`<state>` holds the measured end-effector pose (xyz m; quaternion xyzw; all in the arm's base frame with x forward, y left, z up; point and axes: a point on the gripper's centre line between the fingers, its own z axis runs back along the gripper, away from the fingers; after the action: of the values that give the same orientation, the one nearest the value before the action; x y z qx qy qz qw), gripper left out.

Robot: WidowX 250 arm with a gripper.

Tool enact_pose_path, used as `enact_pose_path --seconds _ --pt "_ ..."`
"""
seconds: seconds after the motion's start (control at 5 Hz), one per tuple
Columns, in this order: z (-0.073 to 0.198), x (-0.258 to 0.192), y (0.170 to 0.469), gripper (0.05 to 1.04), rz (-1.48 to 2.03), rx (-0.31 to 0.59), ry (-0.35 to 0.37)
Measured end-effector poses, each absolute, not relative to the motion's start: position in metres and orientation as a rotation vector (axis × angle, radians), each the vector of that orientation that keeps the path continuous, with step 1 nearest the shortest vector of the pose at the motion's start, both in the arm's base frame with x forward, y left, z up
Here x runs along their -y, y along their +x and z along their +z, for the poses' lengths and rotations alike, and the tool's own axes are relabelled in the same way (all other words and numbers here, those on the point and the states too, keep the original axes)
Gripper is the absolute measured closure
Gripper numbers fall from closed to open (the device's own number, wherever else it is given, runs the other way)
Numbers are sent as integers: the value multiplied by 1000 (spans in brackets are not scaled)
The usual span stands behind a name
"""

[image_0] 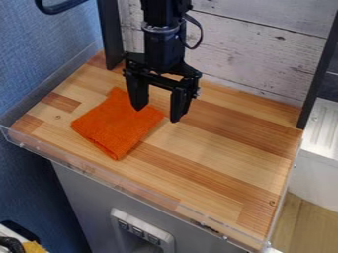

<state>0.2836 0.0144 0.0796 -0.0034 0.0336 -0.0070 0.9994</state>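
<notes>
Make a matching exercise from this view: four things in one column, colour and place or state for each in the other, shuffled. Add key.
1. Cloth
2. Hand
3. Plank wall
4. Side wall

A. Whitish, behind the wooden top
B. Orange, lying flat
C. Blue, at picture left
D. Black, fingers apart

Pairs: 1-B, 2-D, 3-A, 4-C

Arm hangs down; tool [157, 114] points downward, fingers [180, 106] apart.
</notes>
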Motion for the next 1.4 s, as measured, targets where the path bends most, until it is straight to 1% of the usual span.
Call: enact_pose_path --seconds 0.2,0.4,0.6,1.0,1.4 --pt "78 -14 284 84 -48 -59 -7" --pt "72 -26 281 84 -80 -54 -10" --pt "72 -34 284 84 -139 -25 -9" --pt "71 -55 285 84 -236 7 -12" --pt "79 -75 292 86 -299 47 -3"
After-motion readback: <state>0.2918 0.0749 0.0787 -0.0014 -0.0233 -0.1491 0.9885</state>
